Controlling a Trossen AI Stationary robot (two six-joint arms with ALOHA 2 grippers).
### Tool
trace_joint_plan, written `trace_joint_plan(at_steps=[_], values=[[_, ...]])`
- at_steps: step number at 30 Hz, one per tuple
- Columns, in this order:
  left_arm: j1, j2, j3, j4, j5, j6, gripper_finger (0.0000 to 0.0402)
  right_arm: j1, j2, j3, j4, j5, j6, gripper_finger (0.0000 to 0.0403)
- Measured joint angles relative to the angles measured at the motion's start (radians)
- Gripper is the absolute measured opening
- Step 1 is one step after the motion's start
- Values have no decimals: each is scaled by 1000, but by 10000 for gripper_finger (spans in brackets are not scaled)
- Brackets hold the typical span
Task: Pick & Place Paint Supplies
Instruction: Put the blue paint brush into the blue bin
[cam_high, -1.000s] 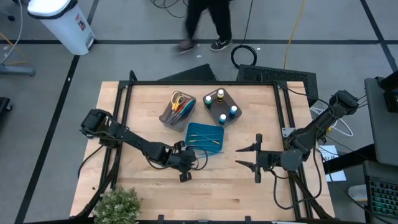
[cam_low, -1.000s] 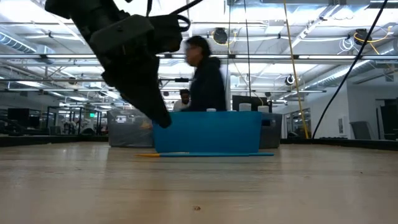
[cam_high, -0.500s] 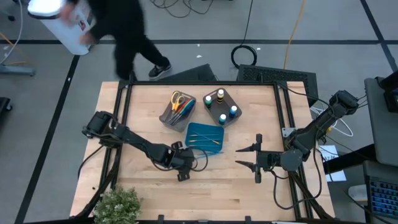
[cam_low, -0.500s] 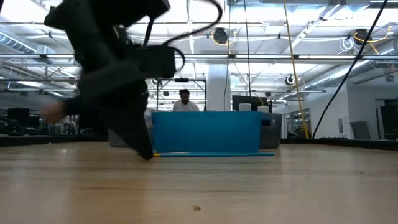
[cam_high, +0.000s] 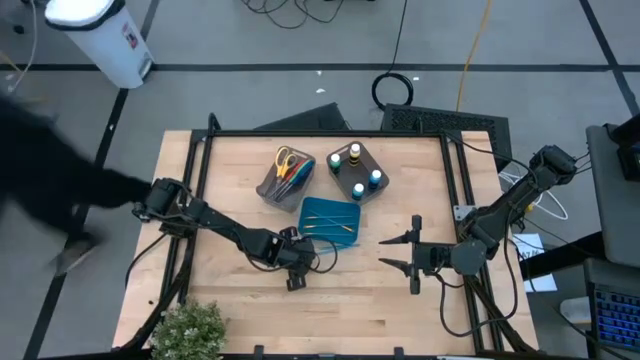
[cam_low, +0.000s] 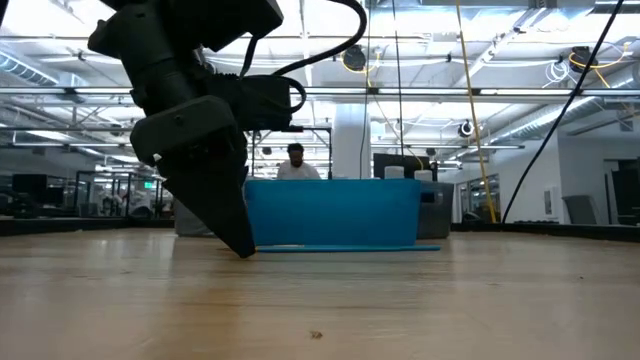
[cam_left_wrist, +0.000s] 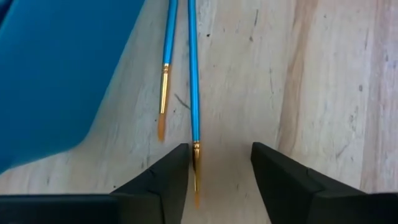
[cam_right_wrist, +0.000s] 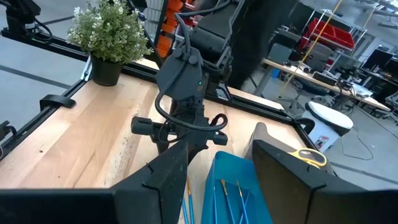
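Two thin blue brushes (cam_left_wrist: 180, 68) lie side by side on the table beside the teal tray (cam_left_wrist: 56, 74). My left gripper (cam_left_wrist: 219, 149) is open and points down at the table next to the tray's near-left corner (cam_high: 293, 268), its tips low at the tabletop (cam_low: 243, 248). Its fingers stand either side of one brush's bristle end (cam_left_wrist: 196, 168). More brushes lie in the tray (cam_high: 330, 217). Scissors (cam_high: 285, 160) stand in one grey-brown bin, paint bottles (cam_high: 357, 170) in the other. My right gripper (cam_high: 398, 252) waits open right of the tray. My left gripper comes from above, pointing down, with its open fingers astride the bristle end (cam_left_wrist: 196, 168) of one blue brush, across its length. The bristle lies right beside one finger (cam_left_wrist: 174, 174); I cannot tell whether they touch. The brush lies flat on the table.
A potted plant (cam_high: 188, 328) stands at the table's near-left corner. The two bins sit behind the tray toward the far edge. Bare wood lies between the two grippers and along the near edge. A person (cam_low: 293, 160) shows in the room beyond the table.
My left gripper has come down from above the table until its fingertips are at the tabletop beside the tray's near-left corner. A person has walked past the table's far side toward the left. The right arm has kept still.
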Motion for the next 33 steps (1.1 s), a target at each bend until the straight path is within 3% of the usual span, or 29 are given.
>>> trace_joint_plan(at_steps=[27, 33], values=[[-8, 3, -2, 5, 44, 86, 14, 0, 0, 0, 0, 0, 0, 171], [-8, 3, -2, 5, 44, 93, 16, 0, 0, 0, 1, 0, 0, 171]])
